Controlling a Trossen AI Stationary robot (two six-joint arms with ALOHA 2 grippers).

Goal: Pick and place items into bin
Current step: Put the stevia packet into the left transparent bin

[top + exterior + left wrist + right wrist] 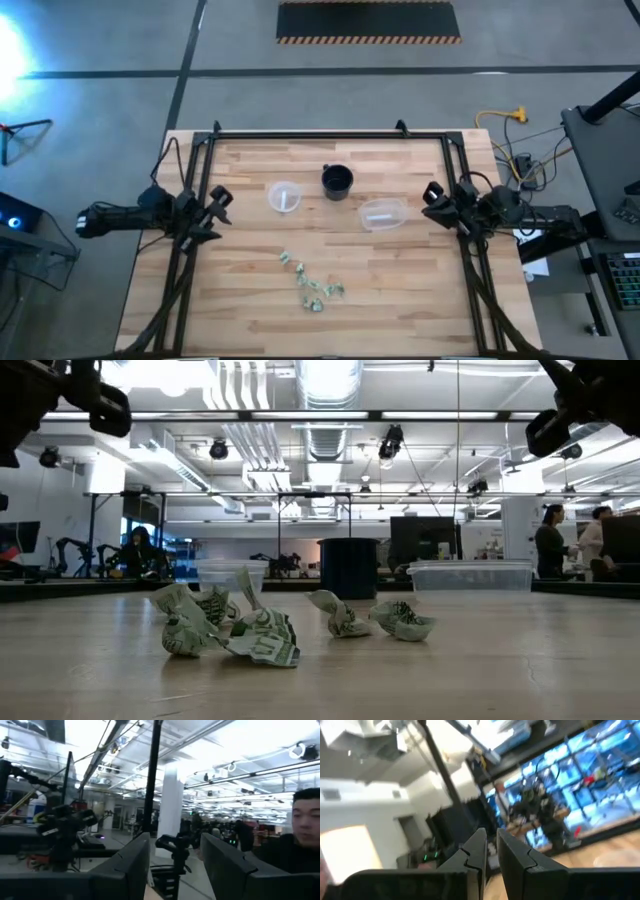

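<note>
Several small crumpled pale green and whitish pieces (310, 283) lie loose on the wooden table (250, 320), near its front middle. They also show close up in the low view (232, 630). My left gripper (218, 208) hovers over the table's left side, open and empty; its two fingers stand wide apart in the left wrist view (175, 836). My right gripper (432, 200) hovers over the table's right side, shut and empty, its fingers almost together in the right wrist view (491, 832). Both are well away from the pieces.
A black cup (337, 181) stands at the table's far middle. A clear round cup (285, 196) stands to its left and a clear shallow container (382, 214) to its right. A dark frame (330, 134) runs along the table's edges. People show in the room beyond.
</note>
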